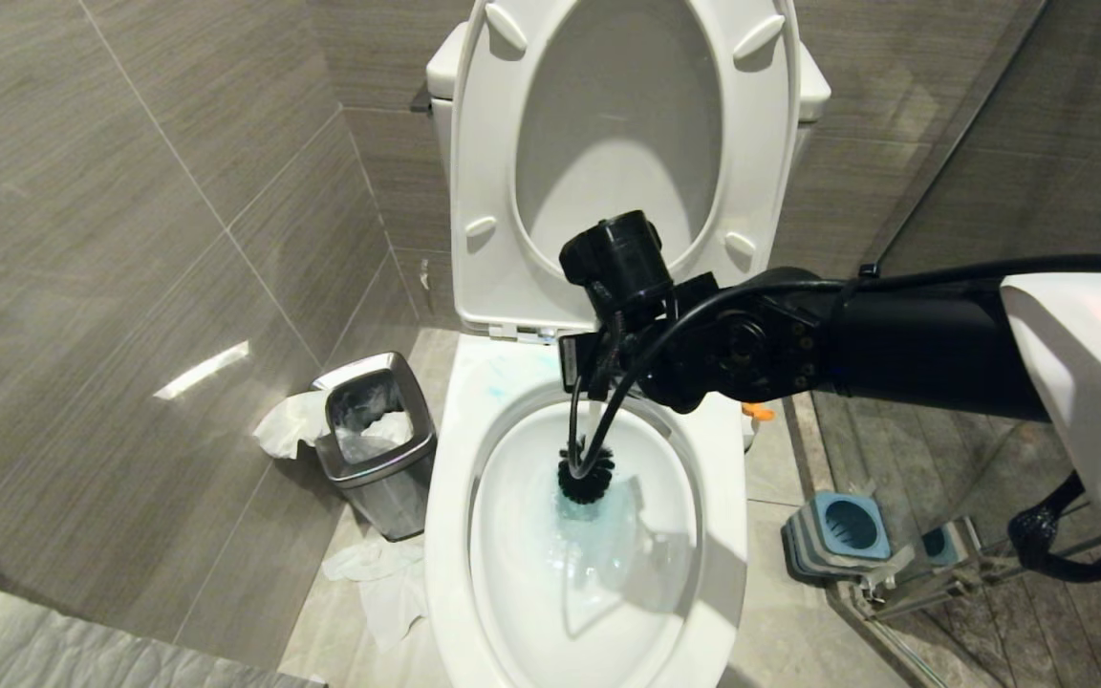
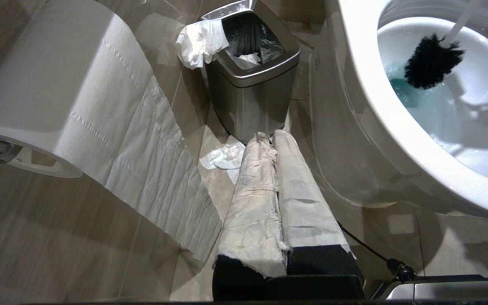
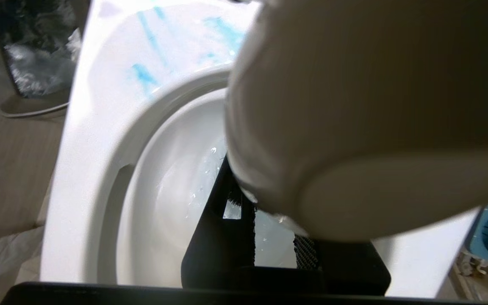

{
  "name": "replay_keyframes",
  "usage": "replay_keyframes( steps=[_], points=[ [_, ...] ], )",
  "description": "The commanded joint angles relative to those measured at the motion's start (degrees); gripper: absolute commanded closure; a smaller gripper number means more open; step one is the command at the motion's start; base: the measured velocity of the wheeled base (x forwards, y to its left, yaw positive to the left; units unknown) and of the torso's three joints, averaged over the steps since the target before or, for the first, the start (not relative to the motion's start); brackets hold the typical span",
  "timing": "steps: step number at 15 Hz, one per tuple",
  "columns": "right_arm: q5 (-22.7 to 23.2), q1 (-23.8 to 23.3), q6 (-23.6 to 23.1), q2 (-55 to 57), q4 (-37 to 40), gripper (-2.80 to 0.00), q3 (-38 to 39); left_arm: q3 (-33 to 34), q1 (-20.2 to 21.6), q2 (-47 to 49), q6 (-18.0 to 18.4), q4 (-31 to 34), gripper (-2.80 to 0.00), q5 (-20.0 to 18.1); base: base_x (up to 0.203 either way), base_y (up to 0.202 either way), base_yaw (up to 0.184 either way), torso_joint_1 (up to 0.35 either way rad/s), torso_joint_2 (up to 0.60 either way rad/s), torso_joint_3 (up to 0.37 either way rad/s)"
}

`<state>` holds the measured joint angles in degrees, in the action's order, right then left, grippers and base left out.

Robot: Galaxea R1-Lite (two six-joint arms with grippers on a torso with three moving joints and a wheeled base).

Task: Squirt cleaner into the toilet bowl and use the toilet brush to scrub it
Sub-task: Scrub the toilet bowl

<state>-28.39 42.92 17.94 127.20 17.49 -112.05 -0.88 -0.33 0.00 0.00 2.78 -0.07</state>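
Observation:
The toilet bowl [image 1: 445,478] stands in the middle with seat and lid raised, and blue-tinted water lies at its bottom. My right gripper [image 1: 598,368] hangs over the bowl's back rim, shut on the white handle of the toilet brush [image 1: 586,473]. The black bristle head hangs above the water. In the right wrist view the handle's rounded end [image 3: 375,106] fills the picture above the black fingers [image 3: 227,212]. Blue streaks of cleaner [image 3: 144,76] mark the rim. An orange nozzle [image 1: 758,412] peeks out beside the toilet. My left gripper [image 2: 269,137] is parked low at the left, shut and empty.
A steel bin [image 1: 378,449] with tissue spilling out stands left of the toilet, with crumpled paper [image 1: 383,583] on the floor. The blue-and-grey brush holder [image 1: 842,535] sits on the floor at the right by a glass panel. A toilet paper roll [image 2: 57,84] hangs near my left arm.

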Motion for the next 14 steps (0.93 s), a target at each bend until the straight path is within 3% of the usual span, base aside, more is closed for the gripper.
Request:
replay_keyframes(
  steps=[1, 5, 9, 11, 14],
  points=[
    [-0.16, 3.05, 0.78, -1.28, 0.12, 0.0, 2.39, 0.0, -0.02, 0.09, 0.0, 0.03, 0.0, -0.01, 0.0, 0.0, 0.0, 0.0, 0.0, 0.0],
    [-0.62, 7.92, 1.71, -10.76, 0.09, 0.0, 15.37, 0.0, -0.02, 0.09, 0.0, 0.03, 0.0, -0.01, 0.0, 0.0, 0.0, 0.0, 0.0, 0.0],
    [-2.82, 8.64, 2.3, -22.57, -0.1, 0.0, 31.5, 0.0, -0.02, 0.09, 0.0, 0.03, 0.0, -0.01, 0.0, 0.0, 0.0, 0.0, 0.0, 0.0],
    [-3.6, 6.0, 2.58, -23.36, -0.27, 0.0, 32.38, 0.0, -0.02, 0.09, 0.0, 0.03, 0.0, -0.01, 0.0, 0.0, 0.0, 0.0, 0.0, 0.0],
    [-3.86, 4.24, 2.3, -19.47, -0.21, 0.0, 24.48, 0.0, -0.02, 0.09, 0.0, 0.03, 0.0, -0.01, 0.0, 0.0, 0.0, 0.0, 0.0, 0.0]
  ],
)
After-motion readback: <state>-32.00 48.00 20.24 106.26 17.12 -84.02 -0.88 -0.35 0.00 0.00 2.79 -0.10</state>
